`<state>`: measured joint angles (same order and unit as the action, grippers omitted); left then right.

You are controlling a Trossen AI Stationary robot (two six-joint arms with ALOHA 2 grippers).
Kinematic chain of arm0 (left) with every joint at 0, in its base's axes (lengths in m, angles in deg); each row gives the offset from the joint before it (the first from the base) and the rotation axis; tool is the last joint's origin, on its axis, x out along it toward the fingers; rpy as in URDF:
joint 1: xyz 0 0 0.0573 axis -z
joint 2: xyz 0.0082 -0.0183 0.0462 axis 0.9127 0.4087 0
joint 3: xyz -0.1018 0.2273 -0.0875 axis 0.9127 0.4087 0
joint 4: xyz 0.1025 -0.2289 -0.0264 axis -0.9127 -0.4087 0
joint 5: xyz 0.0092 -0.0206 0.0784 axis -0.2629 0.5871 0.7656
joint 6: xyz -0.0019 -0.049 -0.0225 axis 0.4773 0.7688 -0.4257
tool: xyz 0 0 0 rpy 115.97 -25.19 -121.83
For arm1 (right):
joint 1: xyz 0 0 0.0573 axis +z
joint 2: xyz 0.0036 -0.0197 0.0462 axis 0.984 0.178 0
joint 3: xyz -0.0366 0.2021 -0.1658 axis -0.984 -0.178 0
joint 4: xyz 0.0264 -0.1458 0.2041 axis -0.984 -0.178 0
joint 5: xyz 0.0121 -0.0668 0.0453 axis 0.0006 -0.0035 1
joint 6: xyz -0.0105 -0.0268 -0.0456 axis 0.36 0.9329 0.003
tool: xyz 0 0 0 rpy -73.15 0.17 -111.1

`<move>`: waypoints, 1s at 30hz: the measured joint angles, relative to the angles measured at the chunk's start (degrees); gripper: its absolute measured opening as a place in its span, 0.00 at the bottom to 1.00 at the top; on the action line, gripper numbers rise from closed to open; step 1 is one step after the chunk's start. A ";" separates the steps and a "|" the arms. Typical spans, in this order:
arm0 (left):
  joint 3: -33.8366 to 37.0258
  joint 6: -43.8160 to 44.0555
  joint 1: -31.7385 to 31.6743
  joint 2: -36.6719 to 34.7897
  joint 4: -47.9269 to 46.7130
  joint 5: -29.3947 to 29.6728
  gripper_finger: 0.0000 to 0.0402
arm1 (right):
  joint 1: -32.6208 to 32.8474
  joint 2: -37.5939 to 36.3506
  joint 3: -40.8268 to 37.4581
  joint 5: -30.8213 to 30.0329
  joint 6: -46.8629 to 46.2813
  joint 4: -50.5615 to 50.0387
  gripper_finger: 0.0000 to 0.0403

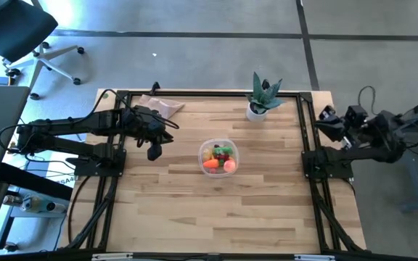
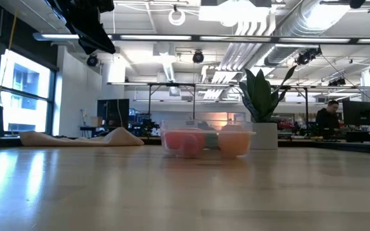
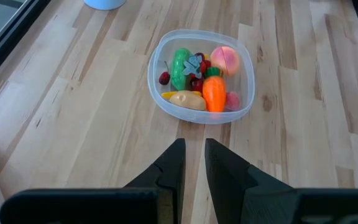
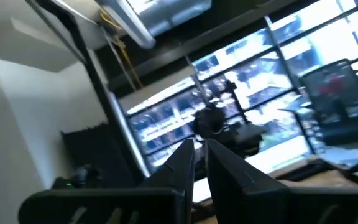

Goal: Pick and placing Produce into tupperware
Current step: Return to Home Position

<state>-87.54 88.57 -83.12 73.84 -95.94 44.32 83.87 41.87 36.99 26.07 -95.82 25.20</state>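
Left gripper: hangs over the table, left of the tupperware and apart from it; fingers drawn close with only a narrow slit between them, nothing held; the left wrist view looks past them straight at the container.

Tupperware: square with rounded corners, clear, upright near the table's middle; touched by neither gripper; filled with produce.

Produce, all inside the container: orange carrot with green top, lying against the near wall; green pepper; orange ball with a pink blush at the far side; tan piece beside the carrot; red strawberry against the wall beside the carrot; dark cherries. In the low view they show only as pink and orange shapes through the wall.

Right gripper: off the table's right edge, raised and folded back; fingers likewise nearly together, empty; its camera looks up into the room.

Surroundings: spiky green plant in a white pot at the far edge; beige cloth at the far left corner; a person seated in the room behind.
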 joint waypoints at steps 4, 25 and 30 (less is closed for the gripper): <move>0.00 0.01 -0.01 0.00 -0.01 0.00 0.13 | 0.00 -1.63 -7.83 3.26 -1.90 9.68 0.05; -0.01 0.00 0.01 0.00 0.00 0.00 0.13 | 0.02 -1.06 -33.24 7.52 -6.91 31.50 0.00; 0.00 -0.01 -0.01 0.00 0.00 0.00 0.13 | 0.02 -1.06 -36.13 7.51 -6.95 33.32 0.00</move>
<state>-87.54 88.56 -83.13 73.84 -95.94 44.32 83.89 40.81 0.86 33.58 -102.78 58.52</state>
